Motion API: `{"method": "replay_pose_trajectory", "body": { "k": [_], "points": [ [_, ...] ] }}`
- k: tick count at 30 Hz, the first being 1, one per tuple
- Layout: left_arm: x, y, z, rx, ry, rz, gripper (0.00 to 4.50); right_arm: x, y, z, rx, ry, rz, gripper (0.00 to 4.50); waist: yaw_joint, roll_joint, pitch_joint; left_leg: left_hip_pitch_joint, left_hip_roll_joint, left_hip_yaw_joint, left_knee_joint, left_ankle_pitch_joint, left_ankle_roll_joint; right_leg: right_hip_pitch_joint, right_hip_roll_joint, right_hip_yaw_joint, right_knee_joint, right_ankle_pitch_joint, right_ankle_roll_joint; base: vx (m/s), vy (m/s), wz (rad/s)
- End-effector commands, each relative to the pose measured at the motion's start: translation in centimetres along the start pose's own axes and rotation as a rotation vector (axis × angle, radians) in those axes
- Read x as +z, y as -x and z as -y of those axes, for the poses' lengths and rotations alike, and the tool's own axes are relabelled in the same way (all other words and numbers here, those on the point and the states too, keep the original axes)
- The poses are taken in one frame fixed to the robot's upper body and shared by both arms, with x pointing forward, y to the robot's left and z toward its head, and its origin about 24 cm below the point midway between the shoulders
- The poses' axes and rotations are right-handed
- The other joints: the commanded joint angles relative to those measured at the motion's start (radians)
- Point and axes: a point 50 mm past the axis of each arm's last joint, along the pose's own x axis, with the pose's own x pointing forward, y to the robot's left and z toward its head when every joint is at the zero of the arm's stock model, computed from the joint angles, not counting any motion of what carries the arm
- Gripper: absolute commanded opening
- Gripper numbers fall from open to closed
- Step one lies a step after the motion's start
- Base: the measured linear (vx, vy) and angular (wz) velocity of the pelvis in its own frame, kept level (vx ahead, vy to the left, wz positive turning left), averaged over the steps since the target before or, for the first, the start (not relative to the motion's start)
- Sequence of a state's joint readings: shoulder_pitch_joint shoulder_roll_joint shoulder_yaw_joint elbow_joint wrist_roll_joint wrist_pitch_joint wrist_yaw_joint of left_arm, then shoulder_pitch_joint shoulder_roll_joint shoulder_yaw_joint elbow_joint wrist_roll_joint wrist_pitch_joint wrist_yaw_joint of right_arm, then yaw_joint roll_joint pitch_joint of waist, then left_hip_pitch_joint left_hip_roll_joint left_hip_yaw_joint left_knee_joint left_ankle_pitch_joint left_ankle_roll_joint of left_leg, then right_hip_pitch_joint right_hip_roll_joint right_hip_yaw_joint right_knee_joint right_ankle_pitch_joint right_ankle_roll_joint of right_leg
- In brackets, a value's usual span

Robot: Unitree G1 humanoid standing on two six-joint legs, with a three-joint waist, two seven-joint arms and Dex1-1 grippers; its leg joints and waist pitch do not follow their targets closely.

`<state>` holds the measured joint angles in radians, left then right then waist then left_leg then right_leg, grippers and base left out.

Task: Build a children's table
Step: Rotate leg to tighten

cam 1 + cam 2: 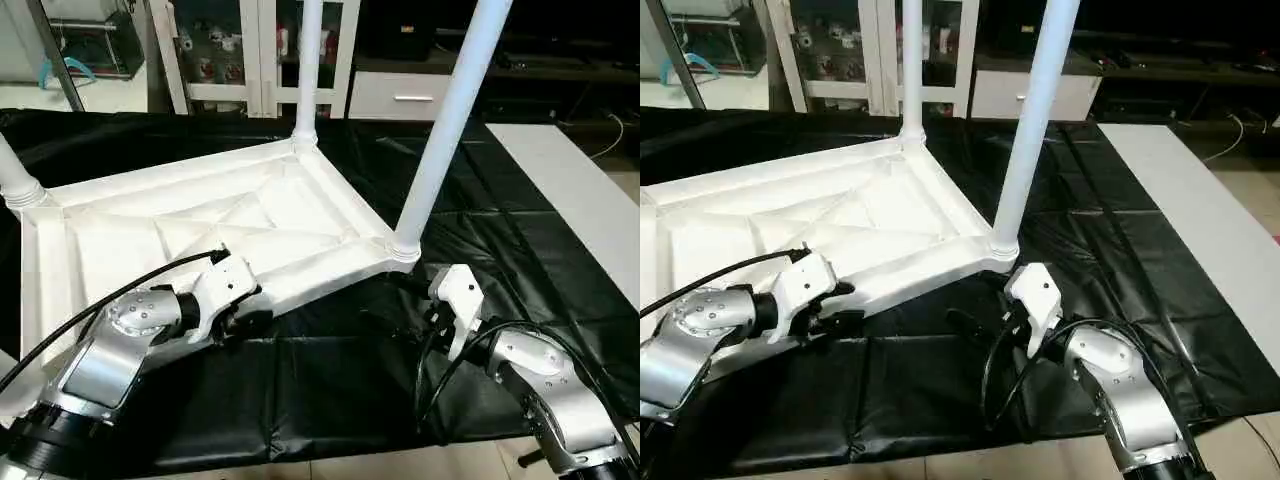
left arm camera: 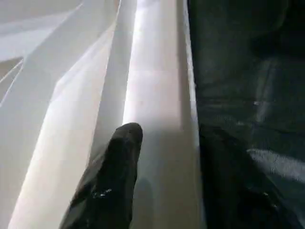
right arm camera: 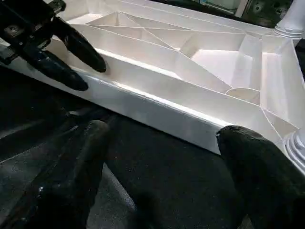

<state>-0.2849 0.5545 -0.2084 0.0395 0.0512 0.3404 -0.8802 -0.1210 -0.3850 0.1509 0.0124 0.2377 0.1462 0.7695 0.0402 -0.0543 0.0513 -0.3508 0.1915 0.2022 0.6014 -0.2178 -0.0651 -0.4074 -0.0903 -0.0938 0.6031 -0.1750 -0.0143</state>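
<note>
Lying upside down on the black-covered worktop [image 1: 330,390], ribbed underside up: the children's table [image 1: 200,235], legs [image 1: 445,125] rising from its corner sockets. Clamping the near rim of the top at about 8 o'clock: the left tool [image 1: 238,322], one finger inside the rim, one outside. Hovering spread wide beside the near right corner socket at about 5 o'clock, touching nothing: the right tool [image 1: 1012,322]. Showing no readable writing anywhere.
</note>
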Motion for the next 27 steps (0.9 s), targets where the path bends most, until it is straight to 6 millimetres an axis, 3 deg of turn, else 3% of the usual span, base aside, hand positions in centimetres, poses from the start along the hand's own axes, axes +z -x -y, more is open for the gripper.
{"method": "replay_pose_trajectory", "body": {
  "k": [1,7,13,19,24,26,27],
  "points": [
    [-0.1,0.1,-0.1,0.009,0.003,0.009,1.84,0.5,-0.1,0.1,0.01,0.018,0.009,3.97,0.003,0.004,-0.052,0.005,0.051,-0.026,-0.082,-0.183,0.029,0.044,-0.064,0.065,-0.069,-0.255,-0.183,0.0,0.0,0.0],
    [-0.6,-0.1,-0.2,0.012,0.019,0.008,1.31,0.6,0.0,0.0,0.021,0.016,0.009,3.97,0.004,0.001,-0.055,0.004,0.05,-0.026,-0.08,-0.164,0.033,0.045,-0.064,0.065,-0.066,-0.234,-0.179,0.0,0.0,0.0],
    [-1.5,-0.1,0.6,-0.088,0.044,-0.021,0.81,0.5,0.4,-0.6,0.121,0.012,-0.029,3.97,0.004,-0.003,-0.052,0.003,0.05,-0.027,-0.081,-0.196,0.032,0.044,-0.065,0.066,-0.071,-0.296,-0.162,0.0,0.0,0.0],
    [-1.5,-0.5,-0.9,-0.058,-0.021,-0.017,0.35,0.7,0.7,0.0,0.117,0.027,-0.031,3.97,0.005,-0.007,-0.049,0.006,0.048,-0.03,-0.083,-0.229,0.024,0.037,-0.065,0.065,-0.083,-0.371,-0.133,0.0,0.0,0.0],
    [-0.6,-2.0,-2.8,-0.013,-0.162,0.004,0.0,0.8,0.7,0.0,0.113,0.032,-0.033,3.97,0.009,-0.009,-0.049,0.009,0.044,-0.034,-0.082,-0.265,0.015,0.033,-0.067,0.063,-0.098,-0.465,-0.082,0.0,0.0,0.0],
    [0.1,-2.8,-3.2,-0.002,-0.199,0.026,0.0,0.7,0.7,0.0,0.111,0.033,-0.034,3.97,0.016,-0.005,-0.053,0.016,0.046,-0.033,-0.08,-0.256,0.011,0.03,-0.068,0.064,-0.096,-0.434,-0.082,0.0,0.0,0.0],
    [0.2,-2.9,-3.2,0.0,-0.202,0.028,0.0,0.7,0.7,0.0,0.111,0.033,-0.034,3.97,0.017,-0.009,-0.054,0.012,0.049,-0.034,-0.081,-0.253,0.007,0.034,-0.069,0.063,-0.091,-0.411,-0.09,0.0,0.0,0.0]
  ]
}}
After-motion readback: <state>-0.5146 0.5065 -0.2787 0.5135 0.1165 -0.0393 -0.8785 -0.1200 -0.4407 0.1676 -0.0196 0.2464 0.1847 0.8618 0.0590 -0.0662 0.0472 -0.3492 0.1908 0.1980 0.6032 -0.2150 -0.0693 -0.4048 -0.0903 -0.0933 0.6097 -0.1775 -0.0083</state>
